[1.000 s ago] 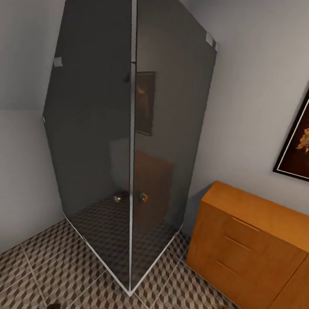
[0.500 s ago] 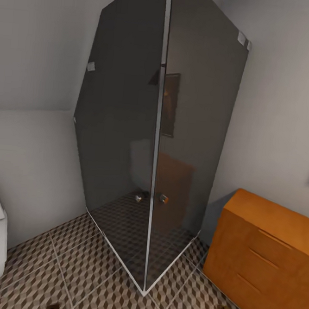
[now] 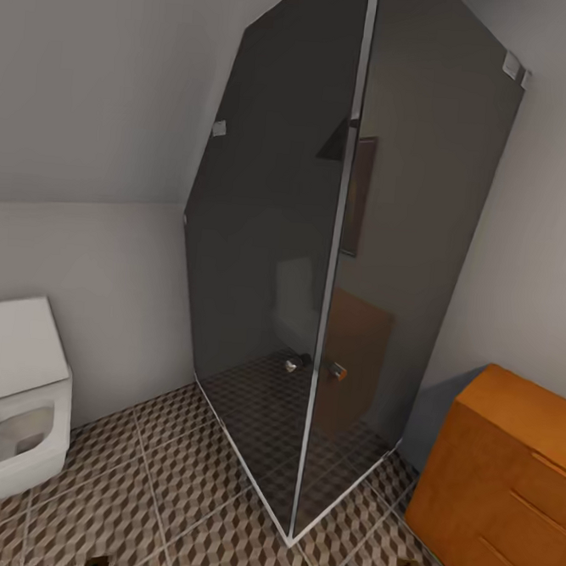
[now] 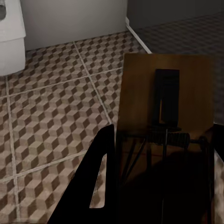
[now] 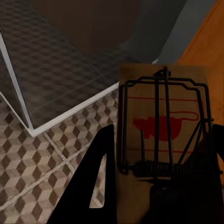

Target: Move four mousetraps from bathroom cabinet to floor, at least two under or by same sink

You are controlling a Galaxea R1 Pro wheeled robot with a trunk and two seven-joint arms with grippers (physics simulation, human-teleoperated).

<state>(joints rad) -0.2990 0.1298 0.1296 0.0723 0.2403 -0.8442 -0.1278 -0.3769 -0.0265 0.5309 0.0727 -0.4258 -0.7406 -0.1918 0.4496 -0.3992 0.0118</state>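
From the head view, a dark glass shower enclosure (image 3: 344, 262) is standing in the corner, a white toilet (image 3: 14, 398) is sitting off to the left, and the orange-brown cabinet (image 3: 506, 479) is showing at the right on the cube-patterned bathroom floor (image 3: 173, 496).

In the left wrist view, the left gripper (image 4: 161, 154) is carrying a mousetrap (image 4: 165, 98); its black fingers (image 4: 95, 172) are clamped on the board's near end, the far end sticking out past them above the floor tiles.

In the right wrist view, the right gripper (image 5: 163, 163) is carrying a second mousetrap (image 5: 161, 121), wire side and red mouse print showing, fingers (image 5: 98, 177) closed against its edges, with the cabinet just beyond.
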